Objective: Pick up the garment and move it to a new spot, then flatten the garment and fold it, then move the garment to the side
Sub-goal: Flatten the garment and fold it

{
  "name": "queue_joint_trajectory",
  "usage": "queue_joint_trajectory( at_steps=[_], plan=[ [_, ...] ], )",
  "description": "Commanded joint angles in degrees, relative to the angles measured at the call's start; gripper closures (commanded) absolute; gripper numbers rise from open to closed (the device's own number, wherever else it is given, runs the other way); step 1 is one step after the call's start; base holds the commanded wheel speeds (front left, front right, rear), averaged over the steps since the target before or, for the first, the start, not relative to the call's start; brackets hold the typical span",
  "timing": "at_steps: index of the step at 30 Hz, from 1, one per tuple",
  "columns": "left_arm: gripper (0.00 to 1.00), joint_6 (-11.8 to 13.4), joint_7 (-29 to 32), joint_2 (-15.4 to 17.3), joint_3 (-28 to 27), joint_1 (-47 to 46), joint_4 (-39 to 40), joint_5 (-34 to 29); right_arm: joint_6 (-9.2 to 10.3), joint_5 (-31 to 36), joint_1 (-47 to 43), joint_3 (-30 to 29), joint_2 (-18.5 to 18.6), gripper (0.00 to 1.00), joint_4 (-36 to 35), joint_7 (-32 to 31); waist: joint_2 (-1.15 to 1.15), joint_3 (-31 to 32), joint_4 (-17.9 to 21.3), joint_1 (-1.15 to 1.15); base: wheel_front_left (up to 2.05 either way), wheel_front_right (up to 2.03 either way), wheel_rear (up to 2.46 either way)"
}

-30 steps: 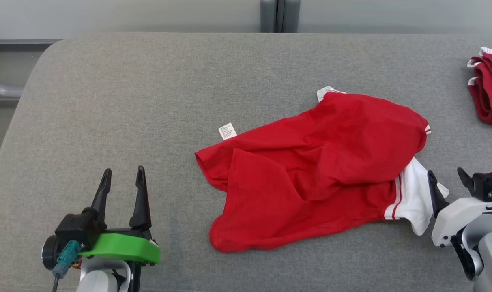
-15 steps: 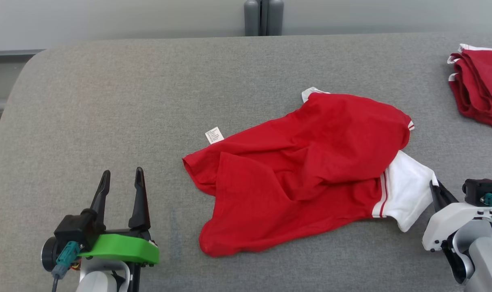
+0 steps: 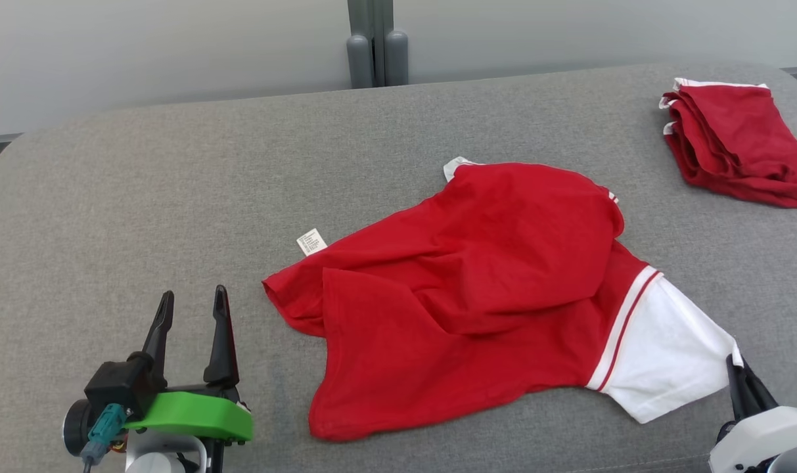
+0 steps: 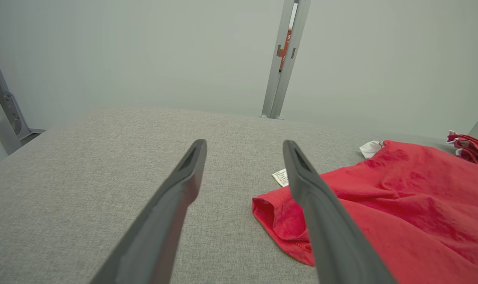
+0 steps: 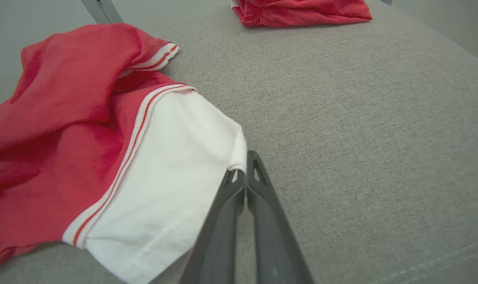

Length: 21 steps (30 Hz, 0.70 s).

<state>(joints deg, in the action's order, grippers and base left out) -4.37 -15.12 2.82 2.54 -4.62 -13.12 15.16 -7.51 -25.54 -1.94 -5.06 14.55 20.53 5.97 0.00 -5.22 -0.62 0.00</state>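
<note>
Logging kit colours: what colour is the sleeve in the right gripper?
White sleeve, red-striped at its seam; clearest in the right wrist view.

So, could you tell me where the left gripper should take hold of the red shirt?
Probably the rolled red edge at the shirt's left end, approached from the robot's left: it lifts off the grey surface toward the left gripper's open fingers, opposite the white sleeve pinched by the right gripper.

The red shirt (image 3: 477, 295) lies crumpled right of the middle of the grey cloth surface (image 3: 175, 184), its body folded over itself in loose wrinkles. One white sleeve (image 3: 667, 355), edged with red stripes, stretches flat toward the near right, its corner pinched by the right gripper (image 5: 244, 167). A small white label (image 3: 311, 242) pokes out at its left
</note>
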Motion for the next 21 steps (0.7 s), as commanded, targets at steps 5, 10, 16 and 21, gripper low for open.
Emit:
queue_joint_trajectory(
  at_steps=[5,10,16,21],
  plan=[
    [0.00,-0.58,-0.01,0.16,-0.08,0.10,-0.46,-0.02,0.03,3.67,-1.82,-2.39,-2.73,0.00,-7.31,-0.58,0.00,0.14,0.48,0.00,0.00,0.00,0.00],
    [0.00,-0.85,-0.01,0.16,-0.56,-0.18,-0.82,-0.70,0.02,7.56,-0.56,-2.08,-4.17,0.00,-12.91,1.26,0.00,0.24,0.32,0.00,0.00,0.00,0.00],
    [0.00,-1.23,0.00,0.16,-1.39,-0.11,-1.23,-1.33,0.02,10.10,1.47,1.05,-5.48,0.00,-16.89,4.74,0.00,0.50,0.26,0.00,0.00,0.00,0.00],
    [0.00,-1.48,0.00,0.16,-1.86,-0.43,-1.58,-1.71,0.02,11.09,3.32,5.34,-6.52,0.00,-17.71,7.34,0.00,0.41,0.42,0.00,0.00,0.00,0.00]
  ],
)
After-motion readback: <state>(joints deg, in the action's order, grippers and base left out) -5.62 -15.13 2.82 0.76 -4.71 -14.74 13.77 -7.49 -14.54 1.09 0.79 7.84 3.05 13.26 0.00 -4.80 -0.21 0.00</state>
